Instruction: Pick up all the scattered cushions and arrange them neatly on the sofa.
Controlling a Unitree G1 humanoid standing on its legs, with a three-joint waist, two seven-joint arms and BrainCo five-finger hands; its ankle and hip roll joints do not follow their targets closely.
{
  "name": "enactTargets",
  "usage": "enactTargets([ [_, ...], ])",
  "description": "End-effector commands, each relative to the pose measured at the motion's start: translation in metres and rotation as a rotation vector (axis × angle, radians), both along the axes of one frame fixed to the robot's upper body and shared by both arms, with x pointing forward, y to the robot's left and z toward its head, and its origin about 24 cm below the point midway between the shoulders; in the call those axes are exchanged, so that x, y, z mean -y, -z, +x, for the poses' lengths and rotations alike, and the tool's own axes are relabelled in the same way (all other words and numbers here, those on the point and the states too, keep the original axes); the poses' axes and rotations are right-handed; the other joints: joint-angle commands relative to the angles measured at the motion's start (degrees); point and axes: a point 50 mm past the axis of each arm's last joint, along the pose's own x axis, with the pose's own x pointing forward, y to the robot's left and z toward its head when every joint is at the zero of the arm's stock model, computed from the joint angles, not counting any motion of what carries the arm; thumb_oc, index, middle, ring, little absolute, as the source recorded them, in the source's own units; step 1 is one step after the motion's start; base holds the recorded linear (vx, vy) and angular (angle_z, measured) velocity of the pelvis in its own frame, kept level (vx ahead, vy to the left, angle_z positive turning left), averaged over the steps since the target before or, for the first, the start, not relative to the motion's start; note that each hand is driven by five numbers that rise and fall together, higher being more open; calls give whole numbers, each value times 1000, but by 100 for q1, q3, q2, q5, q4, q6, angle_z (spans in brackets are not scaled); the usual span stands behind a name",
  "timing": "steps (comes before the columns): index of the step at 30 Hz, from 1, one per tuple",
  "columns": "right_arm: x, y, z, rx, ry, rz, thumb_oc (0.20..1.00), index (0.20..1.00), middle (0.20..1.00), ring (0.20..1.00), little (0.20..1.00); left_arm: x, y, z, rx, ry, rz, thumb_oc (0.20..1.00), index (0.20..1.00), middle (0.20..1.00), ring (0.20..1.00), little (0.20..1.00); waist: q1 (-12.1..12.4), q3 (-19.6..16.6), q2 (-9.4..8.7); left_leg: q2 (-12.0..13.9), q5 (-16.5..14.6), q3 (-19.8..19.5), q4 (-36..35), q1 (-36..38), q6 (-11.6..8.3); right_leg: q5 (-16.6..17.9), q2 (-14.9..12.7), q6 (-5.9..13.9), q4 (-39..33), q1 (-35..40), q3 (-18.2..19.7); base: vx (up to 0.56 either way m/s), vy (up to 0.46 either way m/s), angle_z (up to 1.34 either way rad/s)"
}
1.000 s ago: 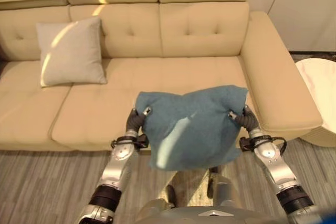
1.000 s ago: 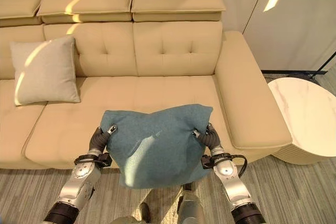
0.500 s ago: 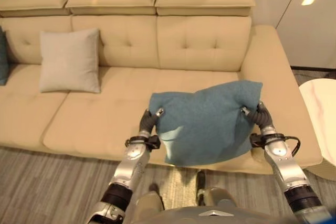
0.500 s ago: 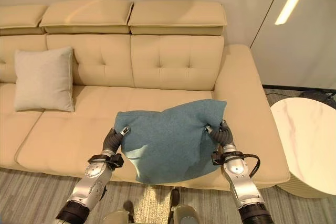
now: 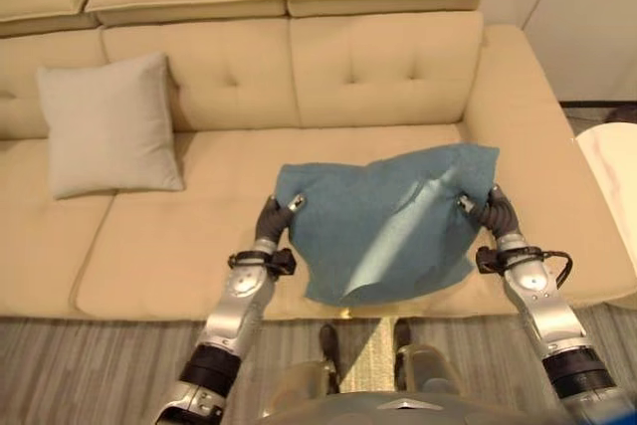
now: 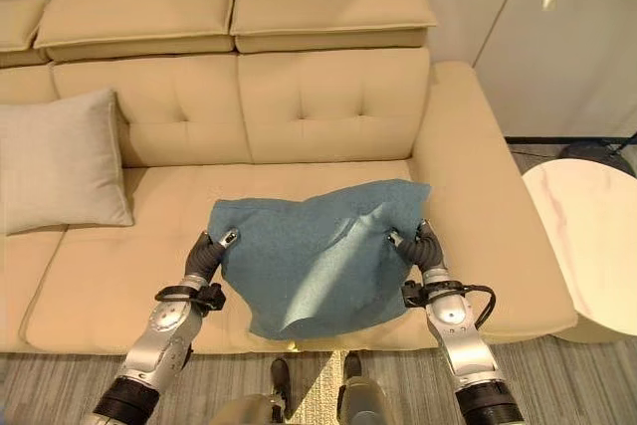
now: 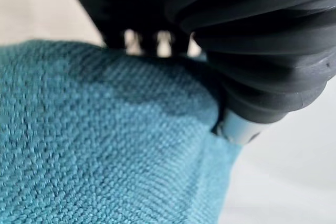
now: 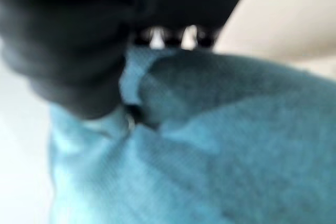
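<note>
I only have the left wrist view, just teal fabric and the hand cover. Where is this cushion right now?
Observer: The teal cushion hangs over the front part of the sofa seat, near its right end, held at both upper corners.
Operator: Is the other hand on it too?
Observer: Yes, the right hand grips the right corner, the left hand the left one.
Operator: Any other cushion up there already?
Observer: A beige cushion leans upright against the backrest at the left, well apart from the teal one.
Operator: Anything beside the sofa I should mind?
Observer: A round white table stands just past the right armrest.
</note>
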Motion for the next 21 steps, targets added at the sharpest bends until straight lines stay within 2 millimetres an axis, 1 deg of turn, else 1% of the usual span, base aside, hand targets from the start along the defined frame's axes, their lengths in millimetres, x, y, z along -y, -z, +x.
enactTargets([
  [1, -2, -62, 19, 304, -2, 50, 200, 200, 200, 200, 200, -19, -62, 10, 321, -55, 9, 200, 200, 200, 200, 200, 80, -389, -379, 247, -888, -16, 993, -270, -288, 762, -766, 705, -1148, 774, -114, 82, -8, 4],
  [4, -6, -74, 24, 346, -23, 32, 200, 200, 200, 200, 200, -19, -73, 13, 364, -55, 39, 200, 200, 200, 200, 200, 88, -488, -388, 241, -865, -12, 875, -153, -308, 793, -776, 721, -1231, 853, -177, 97, -19, 3],
  [5, -6, -75, 24, 347, -23, 32, 200, 200, 200, 200, 200, -19, -73, 13, 364, -56, 39, 200, 200, 200, 200, 200, 85, -482, -388, 240, -861, -13, 867, -145, -309, 794, -776, 721, -1235, 860, -180, 91, -42, 0],
  [7, -11, -94, 33, 404, -51, 6, 200, 200, 200, 200, 200, -15, -95, 25, 440, -53, 75, 200, 200, 200, 200, 200, 86, -566, -396, 255, -819, -33, 742, -53, -352, 802, -764, 728, -1305, 906, -251, 90, -53, 0],
  [8, -11, -94, 34, 406, -51, 6, 200, 200, 200, 200, 200, -15, -95, 26, 442, -54, 75, 200, 200, 200, 200, 200, 82, -553, -395, 255, -814, -36, 734, -49, -354, 802, -764, 727, -1308, 910, -255, 50, -45, 4],
  [11, -22, -115, 49, 457, -76, 6, 200, 200, 200, 200, 200, -5, -122, 43, 520, -44, 91, 200, 200, 200, 200, 200, 85, -565, -404, 282, -753, -78, 658, -57, -415, 811, -742, 727, -1351, 902, -307, 13, -63, 9],
  [12, -29, -133, 60, 492, -84, -5, 200, 200, 200, 200, 200, 0, -139, 56, 561, -55, 102, 200, 200, 200, 200, 200, 85, -512, -410, 310, -713, -112, 656, -139, -446, 813, -723, 710, -1349, 839, -326, -24, -67, 15],
  [13, -29, -133, 60, 492, -84, -5, 200, 200, 200, 200, 200, 0, -139, 56, 561, -55, 102, 200, 200, 200, 200, 200, 85, -512, -410, 310, -713, -112, 656, -139, -446, 813, -723, 710, -1349, 839, -326, -47, -66, 16],
  [14, -31, -144, 66, 518, -87, -19, 200, 200, 200, 200, 200, 2, -149, 64, 584, -58, 110, 200, 200, 200, 200, 200, 81, -471, -407, 329, -699, -131, 656, -205, -461, 812, -710, 704, -1344, 780, -345, -75, -46, 7],
  [16, -34, -174, 79, 585, -77, -66, 200, 200, 200, 200, 200, 5, -176, 79, 643, -74, 166, 200, 200, 200, 200, 200, 73, -332, -404, 362, -652, -182, 711, -437, -497, 834, -690, 686, -1299, 566, -333, -115, -54, 4],
  [17, -37, -184, 82, 605, -78, -79, 200, 200, 200, 200, 200, 7, -186, 84, 660, -78, 184, 200, 200, 200, 200, 200, 62, -312, -401, 369, -638, -194, 722, -515, -507, 840, -679, 679, -1282, 489, -324, -159, -40, 11],
  [18, -45, -216, 91, 678, -70, -106, 200, 200, 200, 200, 200, 11, -215, 97, 710, -94, 224, 200, 200, 200, 200, 200, 33, -150, -355, 394, -627, -238, 820, -759, -526, 846, -642, 658, -1173, 221, -273, -124, -25, 14],
  [19, -45, -216, 91, 678, -70, -106, 200, 200, 200, 200, 200, 11, -215, 97, 710, -94, 224, 200, 200, 200, 200, 200, 33, -150, -355, 394, -627, -238, 820, -759, -526, 846, -642, 658, -1173, 221, -273, -149, -20, 15],
  [20, -51, -239, 96, 728, -54, -123, 200, 200, 200, 200, 200, 8, -242, 104, 763, -118, 271, 200, 200, 200, 200, 200, 21, -59, -318, 381, -576, -263, 840, -934, -532, 874, -618, 658, -1111, 13, -244, -80, -2, 11],
  [21, -53, -249, 99, 748, -48, -135, 200, 200, 200, 200, 200, 8, -256, 107, 785, -127, 296, 200, 200, 200, 200, 200, 8, -27, -307, 360, -523, -270, 825, -1029, -519, 910, -615, 657, -1102, -103, -218, -81, -2, 7],
])
